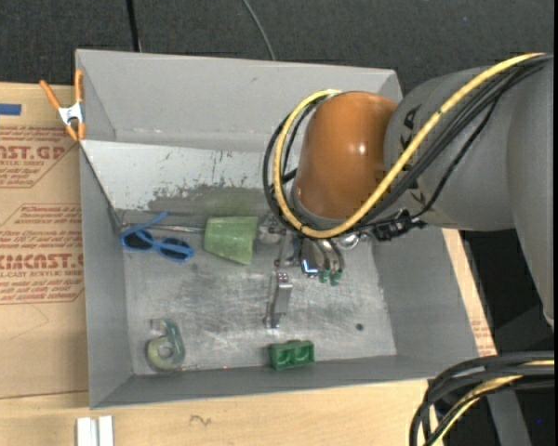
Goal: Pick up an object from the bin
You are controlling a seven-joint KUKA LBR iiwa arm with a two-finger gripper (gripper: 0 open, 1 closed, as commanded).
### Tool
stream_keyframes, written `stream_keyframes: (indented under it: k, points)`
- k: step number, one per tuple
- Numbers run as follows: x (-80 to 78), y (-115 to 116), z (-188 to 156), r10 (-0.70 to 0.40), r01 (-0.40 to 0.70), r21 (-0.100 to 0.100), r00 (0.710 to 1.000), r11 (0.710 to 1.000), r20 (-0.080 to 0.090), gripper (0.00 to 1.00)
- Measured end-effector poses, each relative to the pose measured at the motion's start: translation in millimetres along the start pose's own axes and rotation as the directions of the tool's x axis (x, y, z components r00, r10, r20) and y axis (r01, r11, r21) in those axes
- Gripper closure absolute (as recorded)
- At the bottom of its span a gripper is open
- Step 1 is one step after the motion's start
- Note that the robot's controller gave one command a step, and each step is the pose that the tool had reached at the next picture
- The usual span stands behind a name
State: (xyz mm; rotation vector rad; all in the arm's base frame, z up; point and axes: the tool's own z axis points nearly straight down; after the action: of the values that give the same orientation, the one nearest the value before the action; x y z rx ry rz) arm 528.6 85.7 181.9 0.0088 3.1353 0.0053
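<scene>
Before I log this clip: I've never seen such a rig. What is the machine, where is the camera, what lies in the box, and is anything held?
One camera looks down into a grey metal bin from above and slightly to one side. The big grey shape entering from the right is a robot arm; the orange dome and the cables around it are parts of it. Below the dome hangs its claw, low over bare floor near the bin's middle.

Four loose things lie around it: blue sunglasses at the left, a pale green cup beside them, a dark green block by the near wall, and a small greenish roll in the near left corner. I see nothing held in the claw.
</scene>
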Motion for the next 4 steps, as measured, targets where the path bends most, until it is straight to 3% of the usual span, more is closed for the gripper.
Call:
stream_keyframes:
  k: [1,2,3,4]
  points:
    - [51.9,51,45,-0.209,0.209,0.0,0.978,0.978,-0.011,0.0]
    - [40.0,-12,63,-0.348,0.348,0.003,0.938,0.938,-0.009,0.0]
    - [26.7,-47,109,-0.353,0.353,0.002,0.935,0.935,0.012,0.0]
    - [30.5,-47,109,-0.358,0.358,0.001,0.934,0.934,-0.001,1.0]
